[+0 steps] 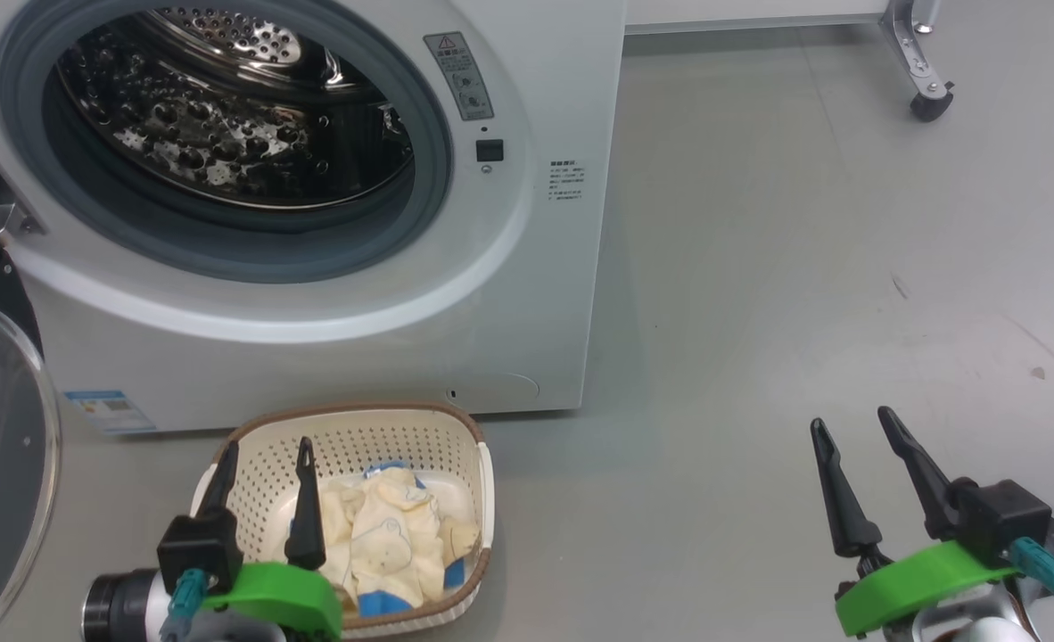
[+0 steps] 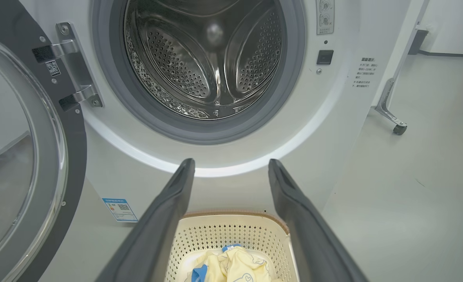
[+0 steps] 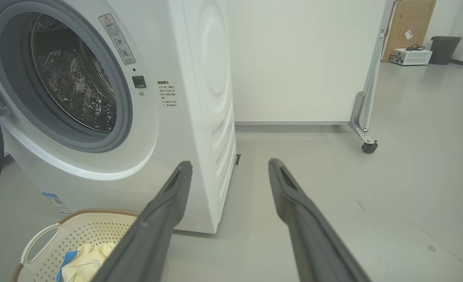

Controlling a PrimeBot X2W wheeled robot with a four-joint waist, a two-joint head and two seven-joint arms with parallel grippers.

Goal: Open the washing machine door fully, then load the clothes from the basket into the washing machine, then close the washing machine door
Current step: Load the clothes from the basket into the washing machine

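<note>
Left gripper (image 1: 267, 443) and right gripper (image 1: 851, 419) are being held spread, empty. Clothes (image 1: 393, 535) are being cradled in the basket (image 1: 349, 412) beneath the left gripper, on grey floor (image 1: 759, 267); ahead, the washer (image 1: 545, 267) is standing with its door (image 1: 1, 464) hanging open.

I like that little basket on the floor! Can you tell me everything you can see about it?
The basket is small and made of cream-white plastic full of little holes. It is a rounded rectangle with a brown rim and white side handles. It stands upright on the grey floor just in front of the washer; I cannot tell whether they touch. Inside lie cream-yellow clothes with blue trim. The open left end effector is above its left side, holding nothing.
</note>
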